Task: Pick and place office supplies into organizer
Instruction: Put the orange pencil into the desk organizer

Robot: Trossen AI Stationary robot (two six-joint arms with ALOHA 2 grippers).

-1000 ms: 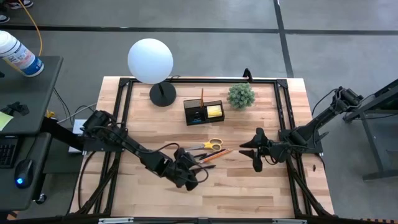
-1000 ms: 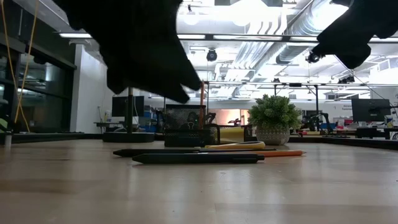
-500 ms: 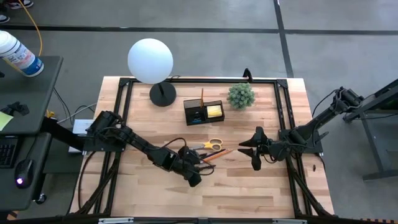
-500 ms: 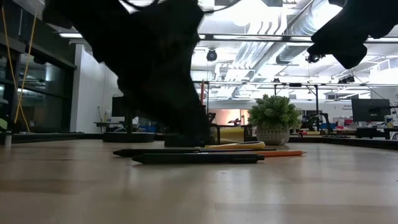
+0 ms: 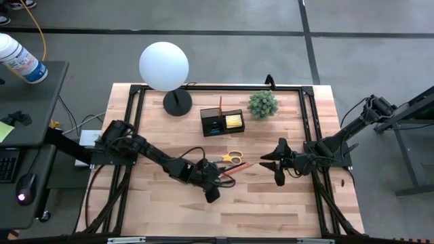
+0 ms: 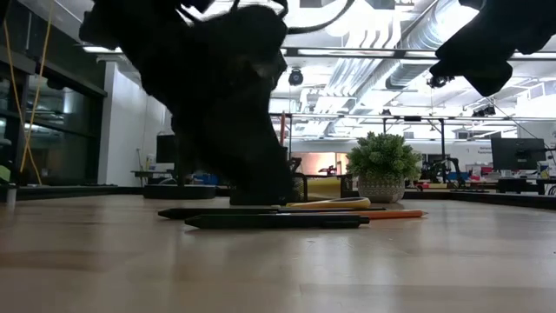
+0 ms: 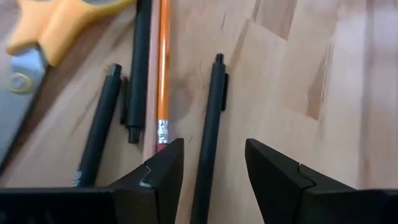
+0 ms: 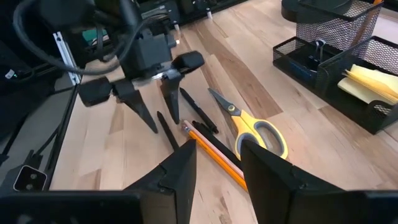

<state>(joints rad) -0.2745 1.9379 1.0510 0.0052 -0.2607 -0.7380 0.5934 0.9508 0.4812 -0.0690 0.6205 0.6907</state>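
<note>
Left wrist view shows the left gripper (image 7: pixel 211 168) spread open astride a slim matte black pen (image 7: pixel 209 130) lying on the pale wooden table (image 7: pixel 311 68), beside an orange pencil (image 7: pixel 163 62).

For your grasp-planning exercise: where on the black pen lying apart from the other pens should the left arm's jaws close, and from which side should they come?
Grip the black pen mid-barrel, coming straight down from above. It lies flat on the table, and the open left gripper already straddles it, with bare wood on both sides.
</note>
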